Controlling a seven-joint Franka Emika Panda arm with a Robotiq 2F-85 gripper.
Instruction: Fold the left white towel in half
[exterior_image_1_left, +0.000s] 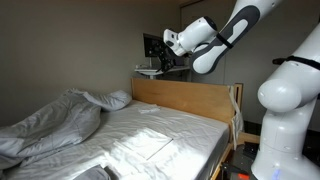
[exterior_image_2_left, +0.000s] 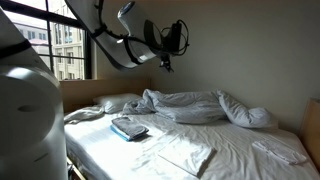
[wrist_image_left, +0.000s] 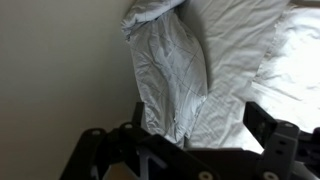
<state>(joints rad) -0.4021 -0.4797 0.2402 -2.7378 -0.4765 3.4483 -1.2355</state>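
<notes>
The left white towel (exterior_image_2_left: 188, 155) lies flat on the bed sheet near the front edge; it also shows in an exterior view (exterior_image_1_left: 150, 146). A second white towel (exterior_image_2_left: 280, 150) lies flat at the right. My gripper (exterior_image_2_left: 170, 45) hangs high in the air above the bed's wooden end, far from both towels, also seen in an exterior view (exterior_image_1_left: 160, 55). In the wrist view the gripper (wrist_image_left: 200, 135) is open and empty, with the rumpled duvet (wrist_image_left: 170, 70) and the bare sheet below it. A white towel shows at the right of the wrist view.
The big rumpled grey-white duvet (exterior_image_2_left: 195, 105) is piled along the far side of the bed. A small folded blue-grey item (exterior_image_2_left: 128, 127) lies on the sheet. A wooden bed board (exterior_image_1_left: 185, 98) stands beneath the arm. A window (exterior_image_2_left: 60, 50) is behind.
</notes>
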